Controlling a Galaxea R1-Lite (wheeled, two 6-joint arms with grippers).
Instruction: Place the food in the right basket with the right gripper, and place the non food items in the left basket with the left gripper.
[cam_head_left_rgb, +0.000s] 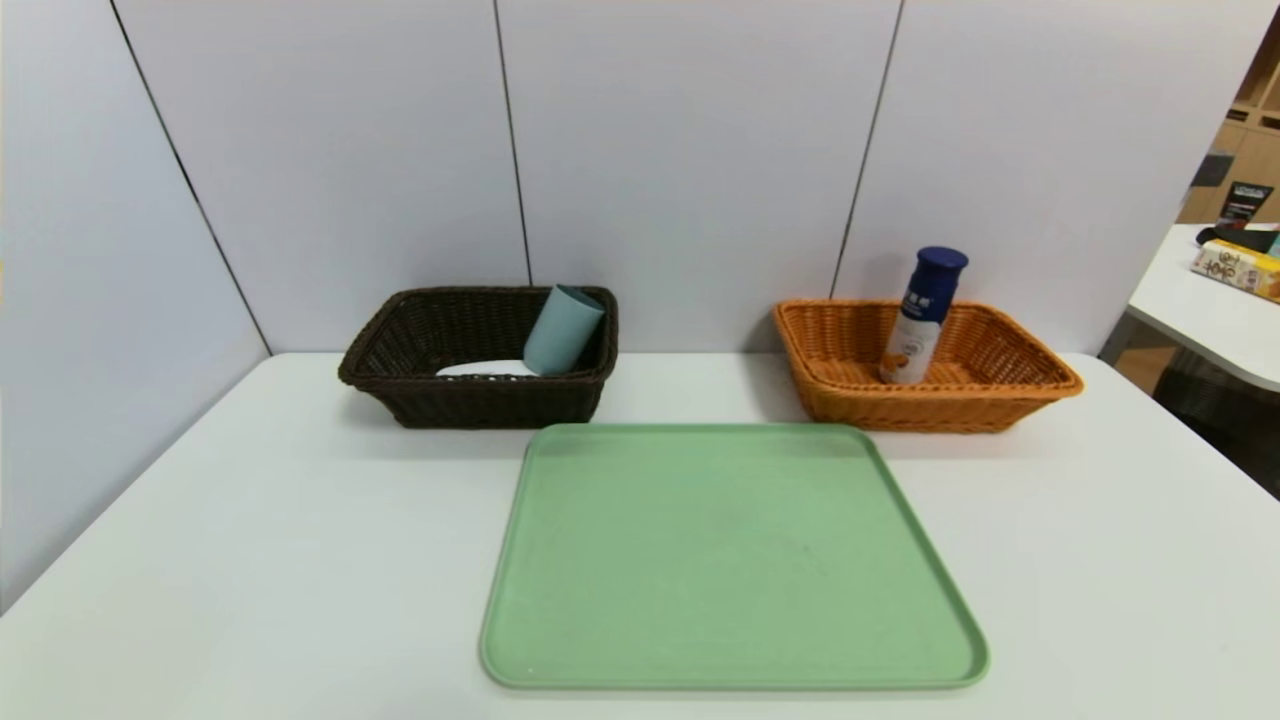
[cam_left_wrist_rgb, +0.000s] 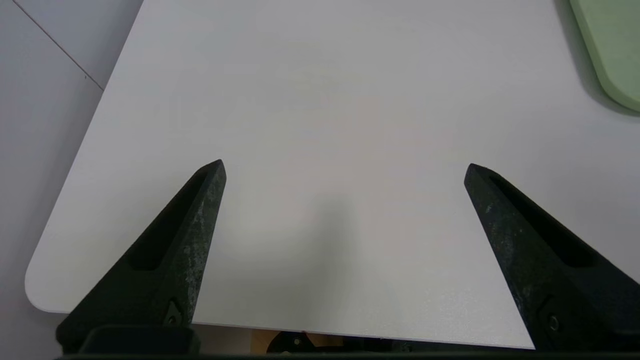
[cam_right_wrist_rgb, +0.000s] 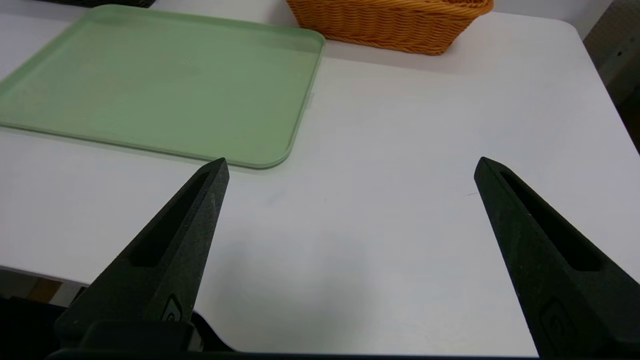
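The food, a white drink bottle (cam_head_left_rgb: 918, 318) with a dark blue cap, leans inside the orange right basket (cam_head_left_rgb: 1030, 375) at the back right. The dark brown left basket (cam_head_left_rgb: 400, 385) at the back left holds the grey-blue cup (cam_head_left_rgb: 563, 330), tilted against its right wall, and a flat white case (cam_head_left_rgb: 485, 369) lying on its floor. No marker pen shows. Neither arm appears in the head view. My left gripper (cam_left_wrist_rgb: 345, 167) hangs open over bare table near the front left corner. My right gripper (cam_right_wrist_rgb: 351, 165) hangs open over bare table at the front right, with nothing between its fingers.
A green tray (cam_head_left_rgb: 560, 600) lies in the middle of the white table (cam_head_left_rgb: 250, 560), its corner showing as the tray (cam_left_wrist_rgb: 617, 55) in the left wrist view and the tray (cam_right_wrist_rgb: 150, 85) in the right wrist view. Grey partition walls stand behind. A second table (cam_head_left_rgb: 1200, 300) with items is at the far right.
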